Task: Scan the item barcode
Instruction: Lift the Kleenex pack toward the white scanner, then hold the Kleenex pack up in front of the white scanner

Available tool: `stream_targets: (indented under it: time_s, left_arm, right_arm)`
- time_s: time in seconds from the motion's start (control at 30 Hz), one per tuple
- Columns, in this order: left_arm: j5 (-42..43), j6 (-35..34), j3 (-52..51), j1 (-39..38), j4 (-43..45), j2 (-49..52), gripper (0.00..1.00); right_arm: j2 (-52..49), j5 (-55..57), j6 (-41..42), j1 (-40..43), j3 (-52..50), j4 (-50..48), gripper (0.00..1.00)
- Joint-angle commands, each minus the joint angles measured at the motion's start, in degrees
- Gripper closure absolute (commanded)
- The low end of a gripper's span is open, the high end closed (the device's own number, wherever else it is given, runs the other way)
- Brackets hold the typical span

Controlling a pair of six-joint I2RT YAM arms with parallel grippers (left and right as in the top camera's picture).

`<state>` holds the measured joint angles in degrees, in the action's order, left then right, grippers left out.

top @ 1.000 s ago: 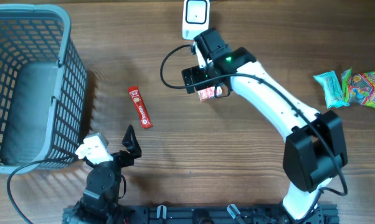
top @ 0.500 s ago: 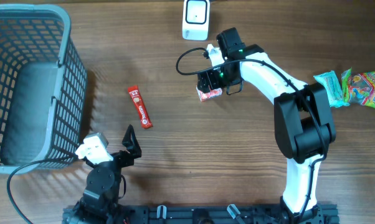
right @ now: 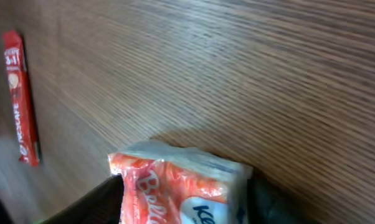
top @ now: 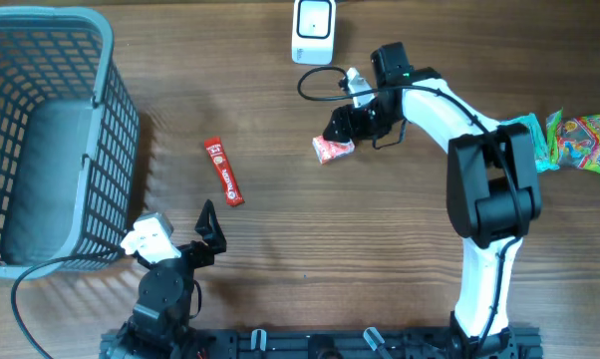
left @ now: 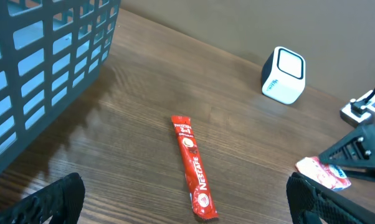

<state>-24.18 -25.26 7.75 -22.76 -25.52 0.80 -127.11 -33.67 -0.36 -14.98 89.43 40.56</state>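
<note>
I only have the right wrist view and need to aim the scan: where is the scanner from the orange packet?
Observer: The scanner stands at the far edge of the table, almost straight beyond the packet.
Operator: Anything nearby besides the red stick?
Observer: A basket takes up the left side.
Operator: Is the left arm in the way?
Observer: No, the left fingers stand open at the near edge, short of the stick.
</note>
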Motion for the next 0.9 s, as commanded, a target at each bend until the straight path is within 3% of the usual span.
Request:
stream_targets:
  time_s: [0.0, 0.07, 0.2, 0.27, 0.37, 0.5, 0.67, 0.87]
  left_arm:
    - [-0.3, -0.7, -0.3, -0.2, 0.2, -0.4, 0.00]
    - [-0.3, -0.7, -0.3, -0.2, 0.2, -0.4, 0.00]
    - [-0.3, -0.7, -0.3, -0.2, 0.2, -0.4, 0.00]
    - [-0.3, -0.7, -0.3, -0.2, 0.2, -0.4, 0.00]
    - [-0.3, -0.7, -0.3, -0.2, 0.2, -0.4, 0.00]
    - [-0.3, -0.7, -0.3, -0.2, 0.2, -0.4, 0.00]
    - [-0.3, -0.7, -0.3, -0.2, 0.2, -0.4, 0.00]
    - [-0.3, -0.7, -0.3, -0.2, 0.2, -0.4, 0.00]
  right_arm:
    - [-5.8, 3.6, -1.4, -0.9, -1.0, 2.9, 0.78]
    - [-5.8, 9.7, -1.4, -0.9, -1.0, 4.6, 0.96]
    - [-4.3, 1.0, 2.1, -0.3, 2.3, 10.8, 0.96]
    - [-0.8, -3.5, 11.5, 1.3, 7.0, 21.4, 0.96]
    - [6.1, -8.2, 19.1, 2.5, 8.0, 28.0, 0.96]
    - [19.8, -10.6, 42.4, 2.5, 8.0, 34.7, 0.96]
    - [28.7, -12.3, 50.3, 2.5, 8.0, 40.4, 0.96]
    - [30.2, -12.1, 49.3, 2.4, 8.0, 43.8, 0.96]
